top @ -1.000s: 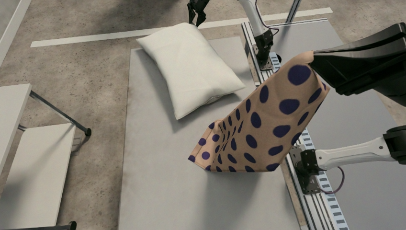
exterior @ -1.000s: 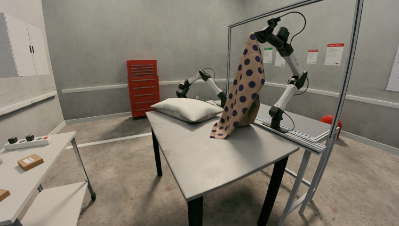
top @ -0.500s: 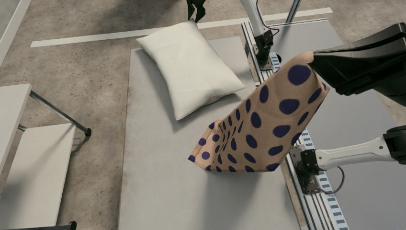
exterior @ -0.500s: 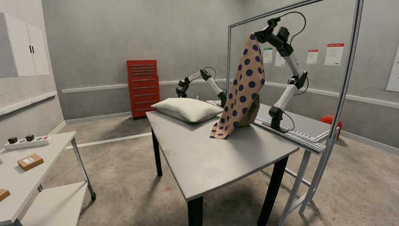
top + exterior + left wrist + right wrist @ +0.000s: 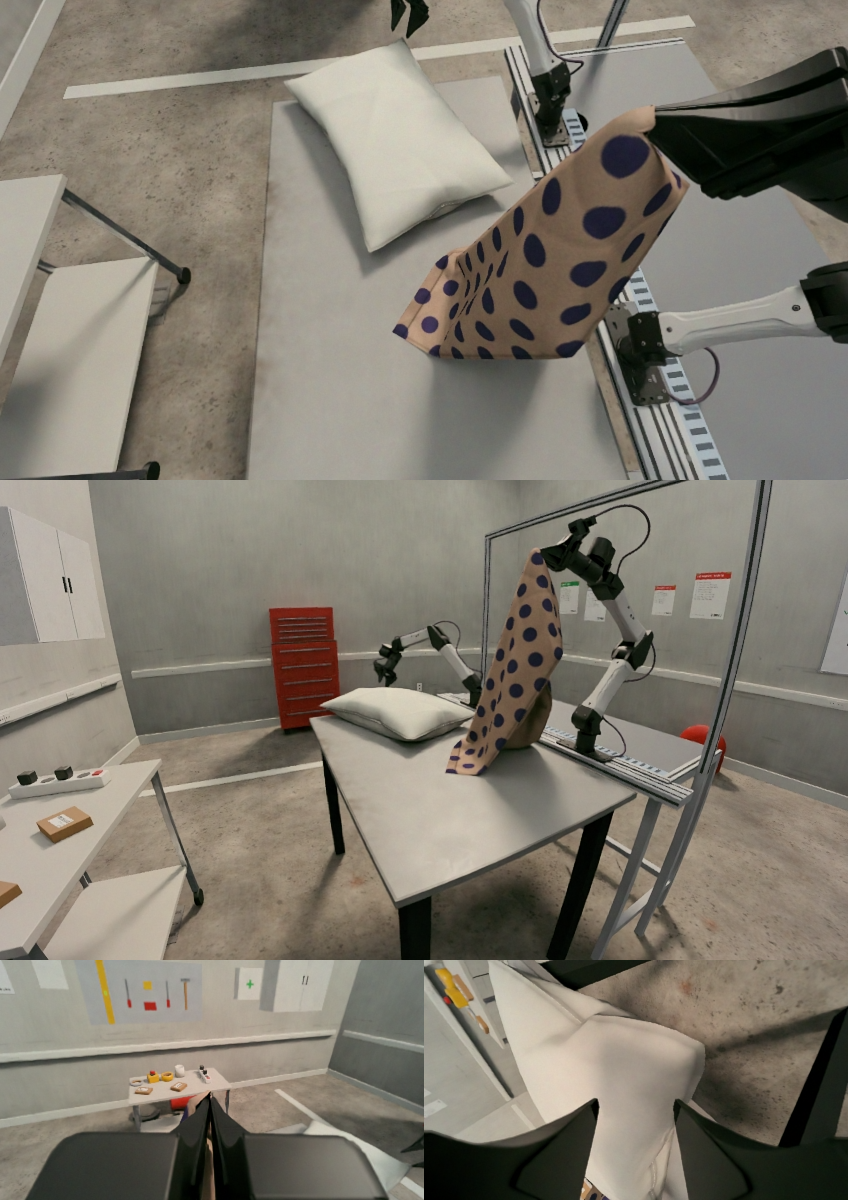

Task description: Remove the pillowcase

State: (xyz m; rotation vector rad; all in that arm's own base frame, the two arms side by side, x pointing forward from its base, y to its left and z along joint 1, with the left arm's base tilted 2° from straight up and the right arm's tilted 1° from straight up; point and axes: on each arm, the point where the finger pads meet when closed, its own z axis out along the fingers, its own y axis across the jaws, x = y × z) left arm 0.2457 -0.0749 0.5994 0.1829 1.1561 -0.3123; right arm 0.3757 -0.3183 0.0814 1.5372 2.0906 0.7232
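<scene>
Pinching the floppy, light pillowcase (image 5: 559, 237) (image 5: 523, 652) (image 5: 199, 1100) up high, left end effector (image 5: 653, 121) (image 5: 542, 551) (image 5: 210, 1095)'s clenched; right one (image 5: 407, 26) (image 5: 383, 679) (image 5: 636, 1105)'s released, grab hems gently.

Red tool chest (image 5: 305, 685) against grey wall (image 5: 208, 557); concrete floor (image 5: 238, 813) (image 5: 148, 178) (rather stained); white cabinet (image 5: 56, 578) (image 5: 300, 985) wall-mounted.

This looks like a workshop or robotics lab. Well beyond the left gripper (image 5: 653, 121) (image 5: 544, 552) (image 5: 210, 1100), a wall panel (image 5: 145, 991) carries screwdrivers (image 5: 128, 996) and a hammer (image 5: 185, 994); a first-aid cabinet (image 5: 249, 983) hangs beside it. Below them, rolls of tape (image 5: 167, 1076) lie on a bench (image 5: 180, 1088). Behind the right gripper (image 5: 407, 32) (image 5: 383, 681) (image 5: 636, 1101), as the exterior view shows it, stands a red tool chest (image 5: 304, 670). The floor (image 5: 178, 148) (image 5: 238, 836) (image 5: 265, 1105) (image 5: 754, 1025) resembles bare concrete.
</scene>
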